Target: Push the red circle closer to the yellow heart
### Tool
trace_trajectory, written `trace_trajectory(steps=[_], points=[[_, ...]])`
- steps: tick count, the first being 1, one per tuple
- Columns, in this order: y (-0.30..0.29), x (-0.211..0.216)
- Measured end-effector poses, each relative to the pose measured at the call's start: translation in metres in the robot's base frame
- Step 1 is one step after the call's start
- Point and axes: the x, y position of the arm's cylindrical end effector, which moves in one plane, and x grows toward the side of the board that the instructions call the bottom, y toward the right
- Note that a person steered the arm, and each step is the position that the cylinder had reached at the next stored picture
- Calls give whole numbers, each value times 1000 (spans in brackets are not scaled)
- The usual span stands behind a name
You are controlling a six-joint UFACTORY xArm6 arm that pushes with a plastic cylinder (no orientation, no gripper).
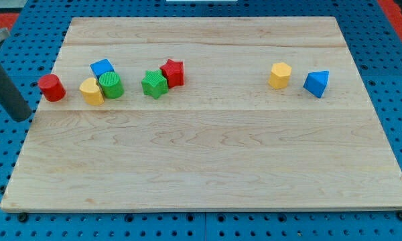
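The red circle sits at the board's left edge, in the upper left of the camera view. The yellow heart lies a short way to its right, with a small gap between them. The heart touches the green circle, and the blue cube sits just above both. My tip is off the board, to the lower left of the red circle, over the blue pegboard. The dark rod slants up toward the view's top left.
A green star and a red star touch each other right of the cluster. A yellow hexagon and a blue triangle sit at the upper right. The wooden board lies on a blue pegboard.
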Motion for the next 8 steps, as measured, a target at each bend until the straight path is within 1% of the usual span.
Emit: trace_trajectory(steps=[1, 2, 3, 4, 5, 6, 7, 8], points=[[1, -14], [1, -53], [5, -69], [41, -69], [40, -55], [35, -23], [37, -25], [55, -43]])
